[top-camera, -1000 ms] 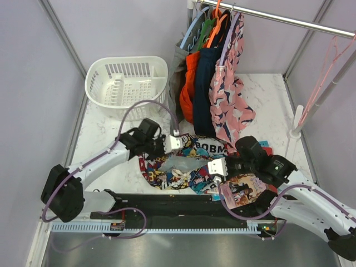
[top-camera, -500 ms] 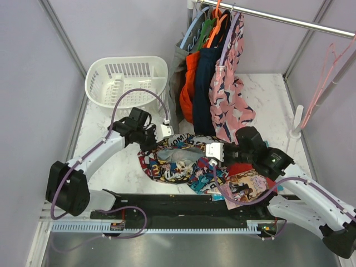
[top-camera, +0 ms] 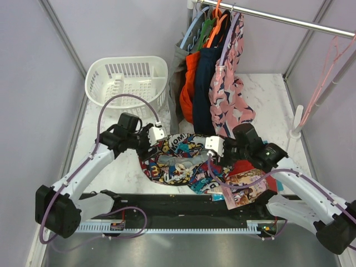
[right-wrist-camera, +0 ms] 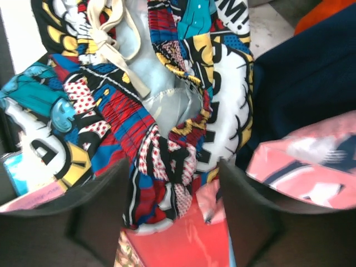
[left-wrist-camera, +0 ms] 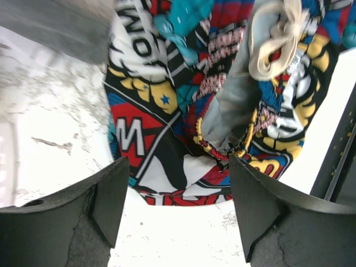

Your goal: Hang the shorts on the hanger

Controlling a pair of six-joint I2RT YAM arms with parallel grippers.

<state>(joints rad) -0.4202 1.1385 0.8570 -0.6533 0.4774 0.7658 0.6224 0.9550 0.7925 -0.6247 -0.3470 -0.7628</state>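
Comic-print cloth: one pair of shorts (top-camera: 181, 162) lies crumpled between two claws. The left gripper (left-wrist-camera: 178, 162) and right gripper (right-wrist-camera: 173, 164) are both spread, pinching nothing. One pale-pink hanger (top-camera: 327, 69) hangs well right of the right gripper.

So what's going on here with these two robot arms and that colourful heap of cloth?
The two arms are meant to put the comic-print shorts on a hanger. The shorts lie crumpled on the table between them. The left gripper and the right gripper both hover just over the cloth with jaws apart, gripping nothing. The pale-pink hanger hangs at the far right, not yet touched. Other clothes hang at the back, beside a white basket.
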